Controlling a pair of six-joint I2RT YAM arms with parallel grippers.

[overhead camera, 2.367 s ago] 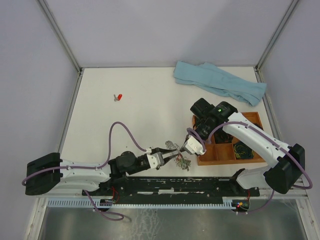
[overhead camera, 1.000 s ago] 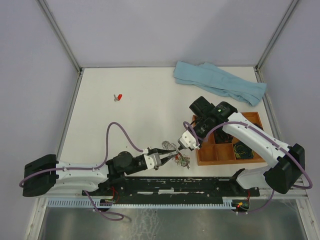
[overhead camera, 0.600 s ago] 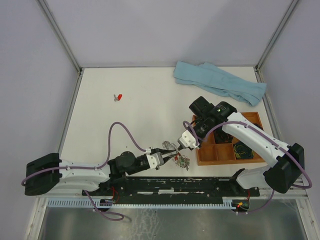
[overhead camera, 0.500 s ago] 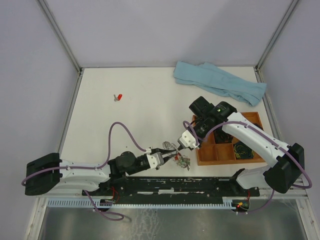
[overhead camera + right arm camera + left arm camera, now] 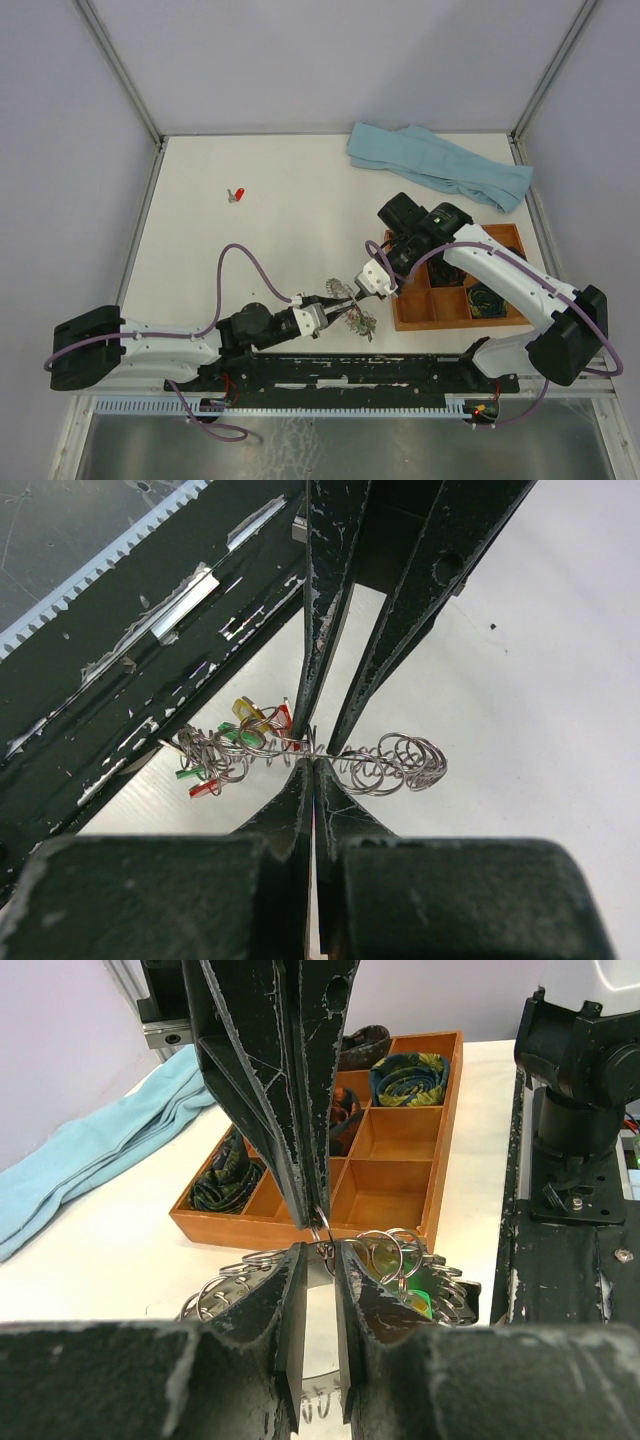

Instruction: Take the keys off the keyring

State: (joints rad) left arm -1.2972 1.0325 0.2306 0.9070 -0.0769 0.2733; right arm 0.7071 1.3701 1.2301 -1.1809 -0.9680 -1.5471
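The keyring (image 5: 350, 306) is a silvery ring fringed with small loops, held above the table between both grippers. My left gripper (image 5: 338, 311) is closing on its band, with the fingertips almost touching (image 5: 320, 1255). My right gripper (image 5: 364, 291) comes from the right and is shut on one small loop (image 5: 314, 762); in the left wrist view its tips (image 5: 320, 1222) meet just above the left fingers. Red (image 5: 205, 788), green (image 5: 185, 773) and yellow (image 5: 248, 712) keys hang bunched on the ring's near right side. A green key (image 5: 420, 1295) also shows there. One red key (image 5: 238, 194) lies alone far left.
An orange wooden tray (image 5: 455, 310) with compartments holding dark coiled bundles stands just right of the grippers and fills the back of the left wrist view (image 5: 250, 1230). A light blue cloth (image 5: 440, 165) lies at the back right. The arms' black base rail (image 5: 350, 370) runs along the near edge.
My right gripper has shifted a little left and farther from the near edge, still pinching at the ring. The left gripper is still closing, and the ring with its keys moved only slightly.
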